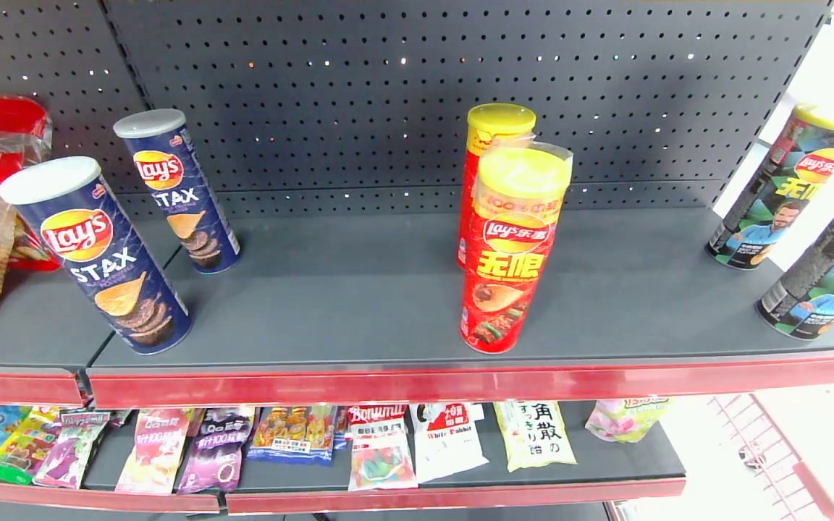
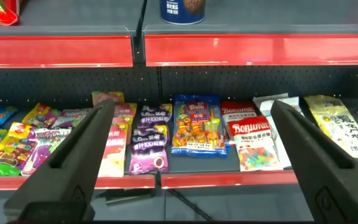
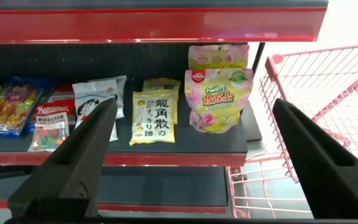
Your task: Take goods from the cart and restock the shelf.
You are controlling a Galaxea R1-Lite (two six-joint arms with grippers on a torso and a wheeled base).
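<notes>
— Shelf (image 1: 388, 108): are we touching it?
— No. Our left gripper (image 2: 191, 104) stands wide open and empty, facing snack bags (image 2: 194, 124) on the lower tier (image 2: 197, 180); our right gripper (image 3: 194, 104), equally wide, holds nothing, with the pink cart (image 3: 319, 81) beside that tier.
— Higher up?
— We see chip cans (image 1: 507, 246) upright on the upper board (image 1: 359, 297), in separate pairs.

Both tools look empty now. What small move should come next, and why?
Probably swing the right tool toward the pink cart: both it and the left tool are open and hold nothing, the cart stands on that side, and the upper shelf has bare space beside the red can.
</notes>
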